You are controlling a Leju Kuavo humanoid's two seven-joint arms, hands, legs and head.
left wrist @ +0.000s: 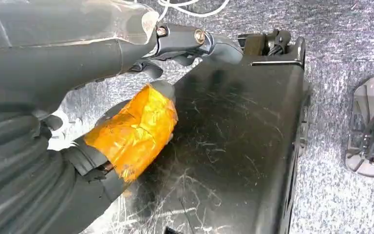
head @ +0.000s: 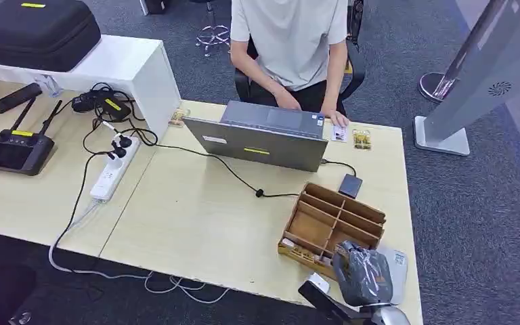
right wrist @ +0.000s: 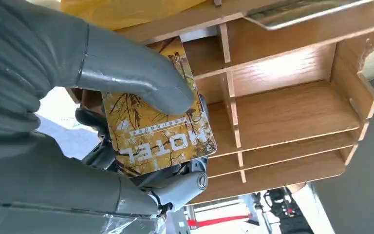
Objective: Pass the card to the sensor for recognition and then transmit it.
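Worktop (head: 196,223), pale wood, items listed left to right. Remote controller (head: 17,150) with two antennas; white power strip (head: 112,168) with plugged cables; grey laptop (head: 261,139), a person (head: 291,40) seated behind it; small black sensor (head: 350,185) just right of the laptop cable; wooden organiser (head: 332,223) with slotted compartments. Right robot hand (head: 365,274) at the organiser's near edge, thumb pressing a yellow hotel card (right wrist: 158,134) against its fingers. Left robot hand (left wrist: 136,73) hanging low, fingers curled, holding nothing.
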